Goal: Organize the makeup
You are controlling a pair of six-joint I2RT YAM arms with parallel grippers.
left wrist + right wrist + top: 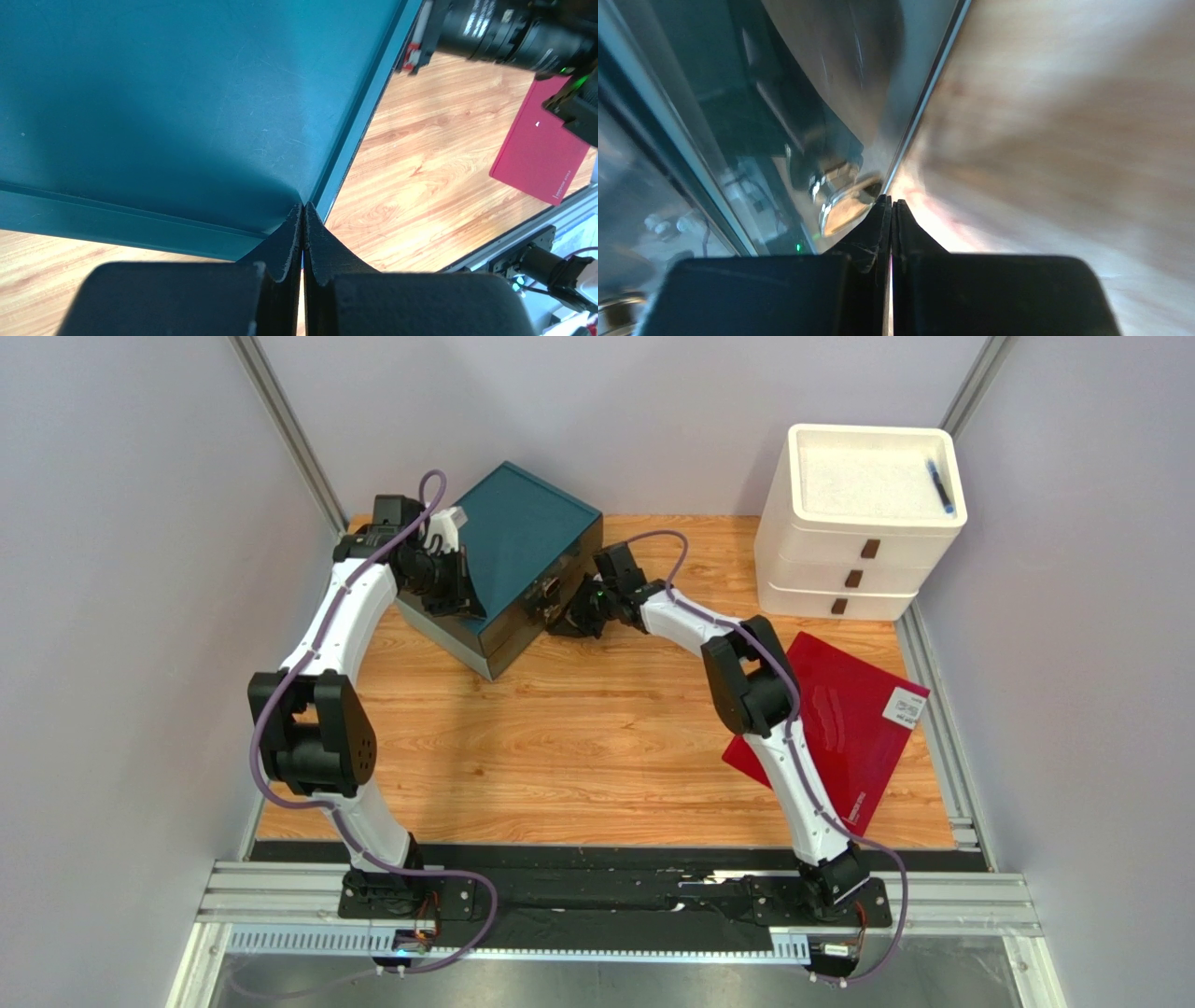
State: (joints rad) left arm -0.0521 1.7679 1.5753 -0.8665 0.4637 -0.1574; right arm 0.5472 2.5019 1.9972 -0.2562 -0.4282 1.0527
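No makeup shows in any view; it is hidden or out of view. A closed teal box point(522, 546) stands at the back left of the wooden table. My left gripper point(446, 588) is shut and empty, with its tips at the near corner of the box's lid, where the teal lid point(175, 105) fills the view. My right gripper point(568, 616) is shut and empty at the box's front wall. In the blurred right wrist view its tips point(891, 203) sit right by a silver latch point(840, 189).
A white three-drawer unit point(856, 532) stands at the back right, with a blue pen point(940, 486) in its top tray. A flat red sheet point(842, 714) lies at the right under the right arm and also shows in the left wrist view point(540, 154). Metal rails run along the near edge.
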